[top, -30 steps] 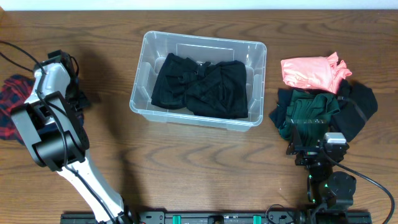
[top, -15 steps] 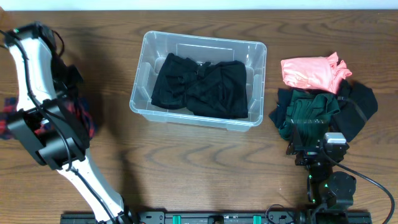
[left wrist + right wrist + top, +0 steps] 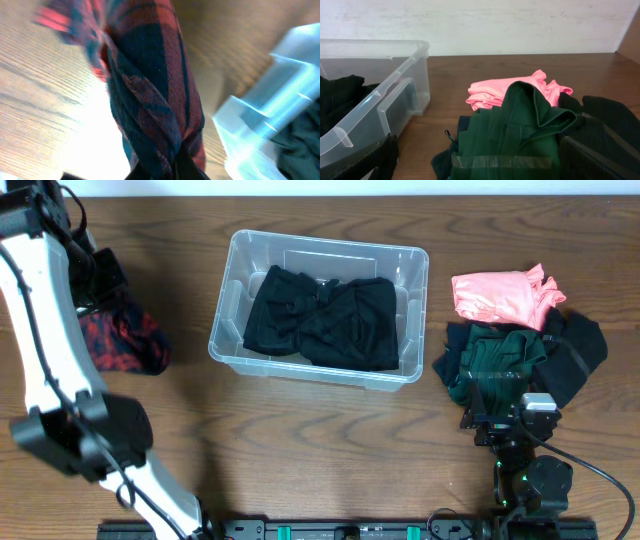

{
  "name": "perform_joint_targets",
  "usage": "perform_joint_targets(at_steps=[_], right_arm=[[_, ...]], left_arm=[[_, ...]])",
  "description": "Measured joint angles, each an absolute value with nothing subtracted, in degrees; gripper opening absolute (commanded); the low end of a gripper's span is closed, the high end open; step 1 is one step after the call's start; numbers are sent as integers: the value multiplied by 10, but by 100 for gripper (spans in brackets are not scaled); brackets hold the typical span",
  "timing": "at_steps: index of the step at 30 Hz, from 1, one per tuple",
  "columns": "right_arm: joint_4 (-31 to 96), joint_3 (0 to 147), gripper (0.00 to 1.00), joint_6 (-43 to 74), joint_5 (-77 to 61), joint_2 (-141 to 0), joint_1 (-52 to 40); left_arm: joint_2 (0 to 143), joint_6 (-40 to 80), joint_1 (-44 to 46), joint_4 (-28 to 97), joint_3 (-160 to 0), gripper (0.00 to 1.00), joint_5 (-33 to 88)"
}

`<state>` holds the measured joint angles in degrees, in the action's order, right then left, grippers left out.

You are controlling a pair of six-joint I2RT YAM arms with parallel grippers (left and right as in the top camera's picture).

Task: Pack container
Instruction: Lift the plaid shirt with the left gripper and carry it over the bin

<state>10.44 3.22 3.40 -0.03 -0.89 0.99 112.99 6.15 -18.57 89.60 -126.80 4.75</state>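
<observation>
Well, the roomiest part of the bench (image 3: 330,450) is the broad strip of bare wood along its near side, running in front of the container (image 3: 225,315). The far rim of the container sits close to the bench's back edge, where the wood meets a pale wall. To the right it is crowded: a pink garment (image 3: 498,295), a dark green garment (image 3: 495,358) and a black garment (image 3: 578,348) are heaped together, the heap starting just beside the container's right wall. To the left, a gap of bare wood separates the container from a red and dark plaid cloth (image 3: 125,340).

That cloth hangs bunched from the left jaws, which are clamped on its gathered top at the end of the raised left arm (image 3: 45,330). I cannot tell whether its lower end touches the bench. The right jaws stand wide apart, holding nothing, low over the near edge of the green garment.

The container stands upright in the middle of the bench, slightly skewed. It is clear, colourless plastic, rectangular with rounded corners and a thick rim. Black clothing (image 3: 322,320) covers most of its floor, leaving a bare strip along the far wall.
</observation>
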Motion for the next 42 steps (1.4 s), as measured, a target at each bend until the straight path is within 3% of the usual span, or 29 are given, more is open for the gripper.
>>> perform_joint_targets(at_steps=[13, 20, 27, 42], right_arm=[[104, 32, 99, 34, 0, -9, 10], [104, 32, 99, 34, 0, -9, 10], [104, 32, 99, 34, 0, -9, 10], [104, 32, 99, 34, 0, -9, 10]], left_arm=[[927, 61, -116, 831, -1272, 6, 58], [856, 51, -17, 787, -1273, 6, 56], [849, 38, 79, 778, -1274, 6, 59], [890, 29, 146, 777, -1274, 6, 58]])
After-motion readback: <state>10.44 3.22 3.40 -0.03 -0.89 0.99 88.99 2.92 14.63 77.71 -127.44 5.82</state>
